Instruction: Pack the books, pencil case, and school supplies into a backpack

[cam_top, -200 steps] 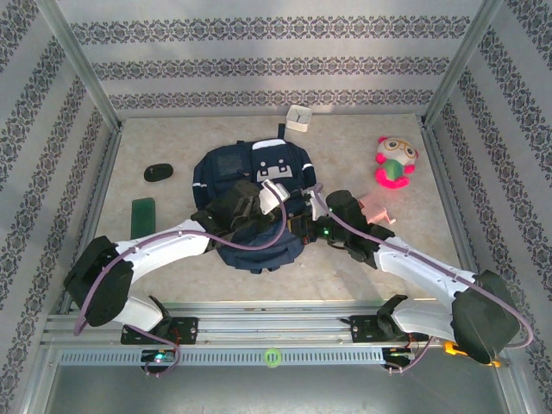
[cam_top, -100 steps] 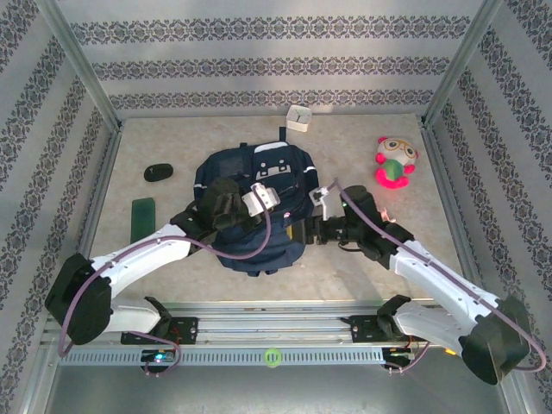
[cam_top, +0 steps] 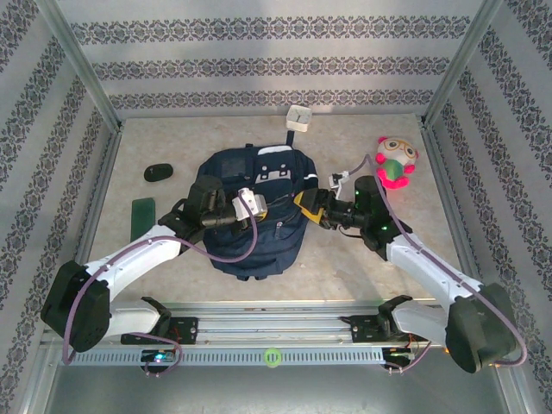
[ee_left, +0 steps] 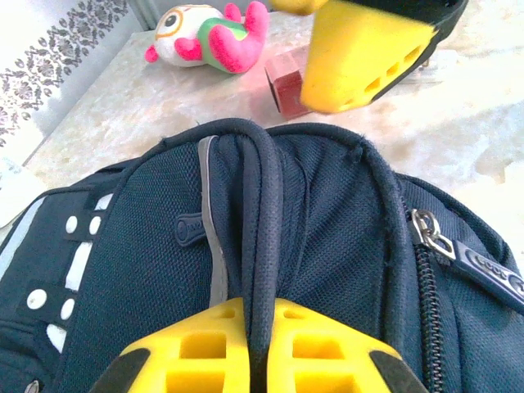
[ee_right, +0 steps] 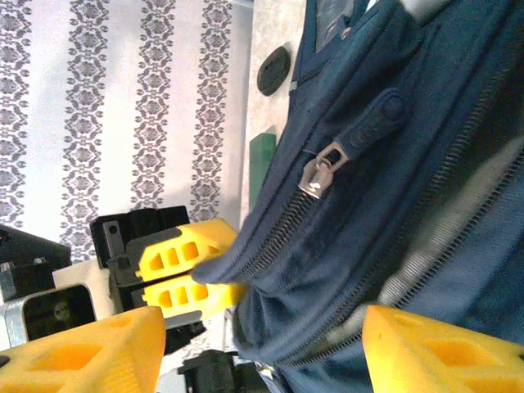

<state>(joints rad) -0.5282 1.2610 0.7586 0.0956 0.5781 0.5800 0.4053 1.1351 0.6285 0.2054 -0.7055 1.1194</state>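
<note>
Pinching a raised seam (ee_left: 264,237) of the large navy-blue fabric backpack (cam_top: 259,240), our left gripper (ee_left: 260,327) is clamped; our right gripper (cam_top: 310,208) gapes beside the zipper (ee_right: 321,170). Flat dark green book (cam_top: 142,216) and small pink boxy case (ee_left: 283,83) lie outside, unpacked.

I logged the backpack (cam_top: 254,220) mid-bench (cam_top: 345,138); a book (cam_top: 142,214) lay left of it, the plush toy (cam_top: 395,162) right-rear, and a small box (cam_top: 298,117) behind.

One backpack (cam_top: 257,216), one green book (cam_top: 142,214), one black oval object (cam_top: 158,172), one plush toy (cam_top: 394,162), one small white box (cam_top: 298,118) and one small reddish case (ee_left: 286,82) are counted on the table (cam_top: 362,259).
</note>
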